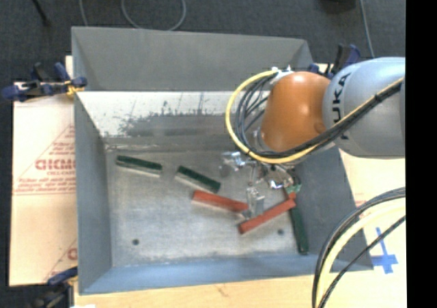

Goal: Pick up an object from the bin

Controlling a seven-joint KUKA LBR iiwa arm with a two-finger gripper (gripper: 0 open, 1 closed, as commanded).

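The claw (257, 196), apart or together I cannot tell, hangs over the red stick (272, 214) in the bin's (92, 184) right part; I think it should come straight down across the stick's middle, clear of the green stick (298, 230).

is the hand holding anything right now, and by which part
Cannot tell. The hand sits low where the left red stick and right red stick meet; a grip on either is not visible.

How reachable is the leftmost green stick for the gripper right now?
Probably yes: the green stick lies alone on bare bin floor, nothing on it; the gripper hangs over the red sticks to its right.
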